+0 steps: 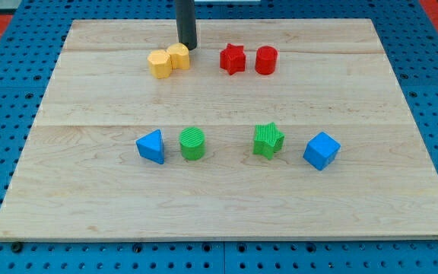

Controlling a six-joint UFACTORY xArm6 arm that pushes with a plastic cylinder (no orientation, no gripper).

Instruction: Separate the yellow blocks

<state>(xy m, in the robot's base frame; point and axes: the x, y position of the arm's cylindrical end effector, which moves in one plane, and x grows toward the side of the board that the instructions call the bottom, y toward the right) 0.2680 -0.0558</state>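
Two yellow blocks touch each other near the view's top, left of centre: a yellow hexagon-like block [160, 64] on the left and a yellow rounded block [179, 55] on the right, slightly higher. My tip [188, 46] stands just right of and above the right yellow block, close to its upper right edge; I cannot tell whether it touches it.
A red star [233, 58] and a red cylinder [266, 60] lie right of my tip. Lower down sit a blue triangle [151, 146], a green cylinder [192, 143], a green star [268, 140] and a blue cube [322, 150]. The wooden board [90, 198] rests on a blue pegboard.
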